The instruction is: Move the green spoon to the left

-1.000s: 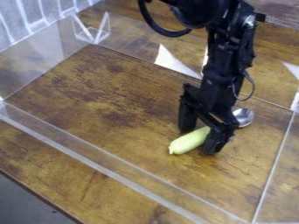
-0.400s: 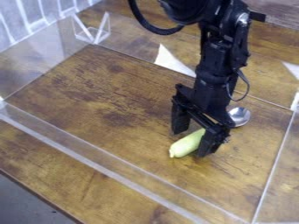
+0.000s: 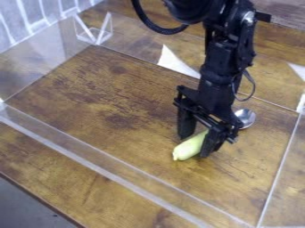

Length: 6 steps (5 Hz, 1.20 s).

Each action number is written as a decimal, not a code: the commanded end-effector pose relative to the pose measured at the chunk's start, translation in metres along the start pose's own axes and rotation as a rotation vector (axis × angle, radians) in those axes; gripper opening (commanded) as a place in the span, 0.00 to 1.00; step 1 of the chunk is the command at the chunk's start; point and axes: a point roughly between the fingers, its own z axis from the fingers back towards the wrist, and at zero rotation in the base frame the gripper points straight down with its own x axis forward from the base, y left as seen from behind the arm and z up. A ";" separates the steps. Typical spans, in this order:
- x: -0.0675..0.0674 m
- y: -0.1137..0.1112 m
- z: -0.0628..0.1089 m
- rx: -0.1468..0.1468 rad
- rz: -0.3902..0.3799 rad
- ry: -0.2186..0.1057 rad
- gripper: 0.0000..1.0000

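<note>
the green spoon (image 3: pixel 205 136) lies on the wooden tabletop (image 3: pixel 113 98), inside a low clear acrylic tray wall (image 3: pixel 143 183) that runs along the near edge and the sides. its thick yellow-green handle points toward the near wall, with the rounded end sticking out toward the lower left of the arm, and its shiny silver bowl shows on the far side of the arm, toward the right. the black gripper (image 3: pixel 202 142) points straight down over the middle of the spoon, its two fingers standing either side of the handle with their tips at the wood. the fingers bracket the handle closely, but the view does not settle whether they are pressing on it or merely standing beside it, so a grasp cannot be told. the spoon itself rests flat on the tabletop, not lifted. beyond the arm, farther from the near wall, a white scrap of paper (image 3: pixel 177 61) lies on the wood, well apart from the spoon. the black arm (image 3: pixel 226 53) rises from the gripper up out of the top of the view.
</note>
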 end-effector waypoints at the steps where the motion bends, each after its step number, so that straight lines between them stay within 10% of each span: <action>1: 0.006 0.001 0.035 0.001 0.034 -0.092 0.00; 5: 0.001 0.014 0.081 0.019 -0.011 -0.132 0.00; 6: 0.007 0.010 0.082 0.018 -0.016 -0.122 1.00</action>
